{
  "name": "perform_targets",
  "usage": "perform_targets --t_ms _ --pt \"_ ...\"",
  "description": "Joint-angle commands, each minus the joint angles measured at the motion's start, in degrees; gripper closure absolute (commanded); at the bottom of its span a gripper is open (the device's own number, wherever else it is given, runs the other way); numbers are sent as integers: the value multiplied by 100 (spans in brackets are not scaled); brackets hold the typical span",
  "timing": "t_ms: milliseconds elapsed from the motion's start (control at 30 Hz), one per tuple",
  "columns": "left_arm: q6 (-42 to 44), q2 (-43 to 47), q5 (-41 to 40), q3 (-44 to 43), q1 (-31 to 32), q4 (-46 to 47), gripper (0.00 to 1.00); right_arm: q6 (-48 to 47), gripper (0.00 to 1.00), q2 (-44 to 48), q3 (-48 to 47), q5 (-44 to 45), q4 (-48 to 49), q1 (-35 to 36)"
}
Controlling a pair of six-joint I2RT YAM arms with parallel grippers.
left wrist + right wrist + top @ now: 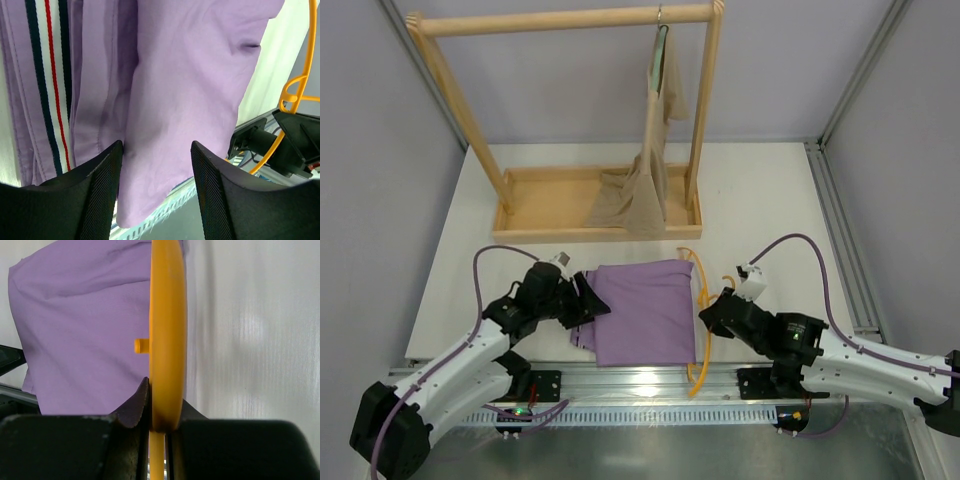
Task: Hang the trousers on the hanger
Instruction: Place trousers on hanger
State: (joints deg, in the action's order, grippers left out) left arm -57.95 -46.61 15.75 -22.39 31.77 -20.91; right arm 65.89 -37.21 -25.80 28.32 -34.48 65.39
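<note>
My right claw [162, 402] clamped tight on hanger [168, 315], lower centre. My left claw [156, 150] half open, nothing gripped, at trousers [642, 312] left edge.

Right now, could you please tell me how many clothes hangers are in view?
2. An orange hanger is at the right edge of the purple trousers, gripped by the right end effector; a grey-green hanger hangs from the wooden rack, carrying a beige garment. None looks hidden.

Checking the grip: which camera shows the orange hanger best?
Right wrist view: the hanger sits edge-on, pinched by the right gripper. The top view shows its thin outline beside the trousers; the left wrist view, part of it.
</note>
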Motion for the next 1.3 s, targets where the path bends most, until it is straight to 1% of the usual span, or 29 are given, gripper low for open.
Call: perform_targets --t_ms 0,267,300,367,400,467,500,567,700,867,900,1033,1100,1133,1167,1200,1267 --pt "48 126 -2 76 92 -195 42 47 96 91 40 42 170 1" --pt "-313 143 -107 560 347 288 44 29 96 91 5 -1 231 -8" --pt "-383 126 -72 578 365 411 44 21 96 100 5 -1 249 0" --pt "-628 82 182 709 400 998 45 12 96 83 14 -28 319 -8" --pt "-716 64 296 771 409 1192 52 12 96 82 49 -45 363 -8" --pt "-875 3 385 772 418 1378 70 3 96 65 93 -80 521 -8" --pt "-884 -6 385 737 409 1353 87 -23 96 56 163 -124 599 0" --pt "-884 20 350 527 418 1152 100 -15 96 47 224 -142 776 -8" --pt "-928 152 271 69 409 695 100 196 96 126 540 -116 925 1" --pt "-849 100 87 -607 409 132 100 662 96 258 1199 -124 1610 -8" --pt "-762 73 -9 -852 409 -122 100 697 96 258 1253 -125 1698 -8" --pt "-542 -68 -238 -1355 409 -641 100 882 96 328 1341 68 1507 1" --pt "-428 -41 -501 -1548 339 -993 100 1153 96 407 1385 244 1174 -8" --pt "-253 -32 -694 -1705 278 -1316 100 1241 96 442 1428 297 1102 0" --pt "-156 -50 -705 -1803 173 -1476 100 1399 96 486 1568 323 1058 1" --pt "-77 -50 -679 -1873 -81 -1591 100 1470 96 609 1656 341 1031 -8" --pt "240 -32 -792 -2093 -276 -1925 100 1611 96 732 1876 324 1013 0"
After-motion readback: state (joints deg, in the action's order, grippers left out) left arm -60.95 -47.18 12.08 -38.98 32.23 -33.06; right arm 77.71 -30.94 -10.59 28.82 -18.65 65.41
